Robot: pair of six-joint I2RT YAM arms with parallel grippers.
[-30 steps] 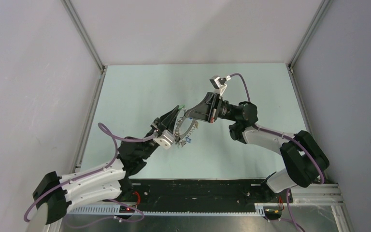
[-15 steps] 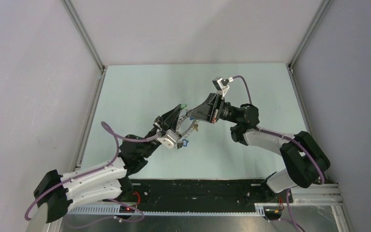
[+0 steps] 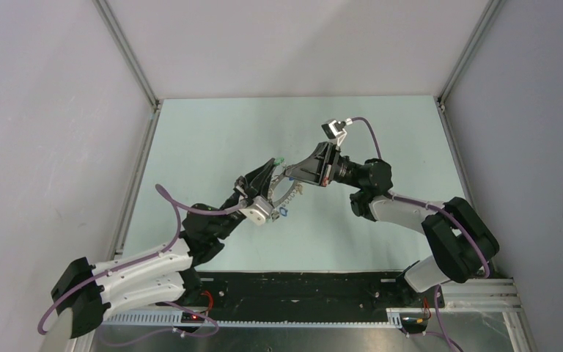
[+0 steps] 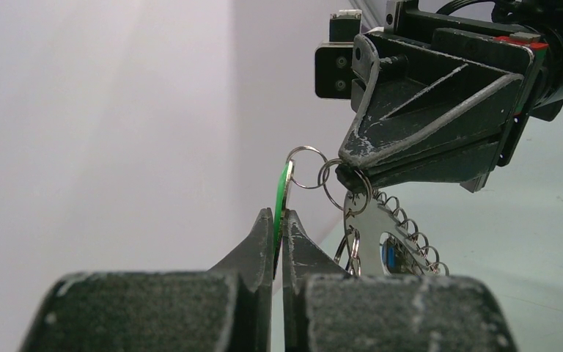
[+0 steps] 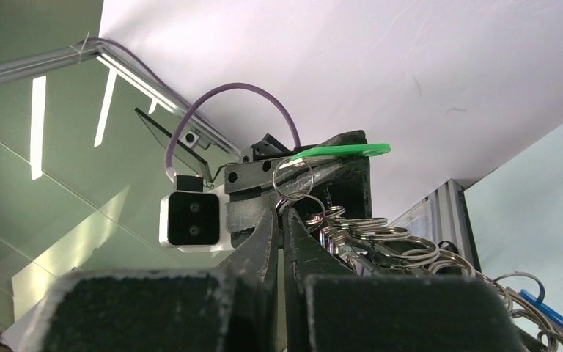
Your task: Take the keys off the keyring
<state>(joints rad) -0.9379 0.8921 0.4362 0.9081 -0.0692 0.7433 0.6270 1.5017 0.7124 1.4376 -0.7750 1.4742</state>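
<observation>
1. Since a second ago the keyring (image 4: 369, 218) has shifted only slightly; it hangs above the table (image 3: 212, 132), between both grippers.
2. Small split rings (image 4: 410, 229) line its flat grey edge (a blue key (image 3: 284, 212) dangles below).
3. Left gripper (image 4: 278, 218) is clamped on the green tag (image 4: 282, 192); right gripper (image 4: 346, 173) pinches one split ring.

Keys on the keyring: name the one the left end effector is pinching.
The green-headed key, edge-on in the left end effector; the blue key hangs ungripped lower down. The right end effector grips a split ring.

Left jaws, right jaws and keys (image 4: 282, 192) crowd the keyring (image 4: 366, 224)
</observation>
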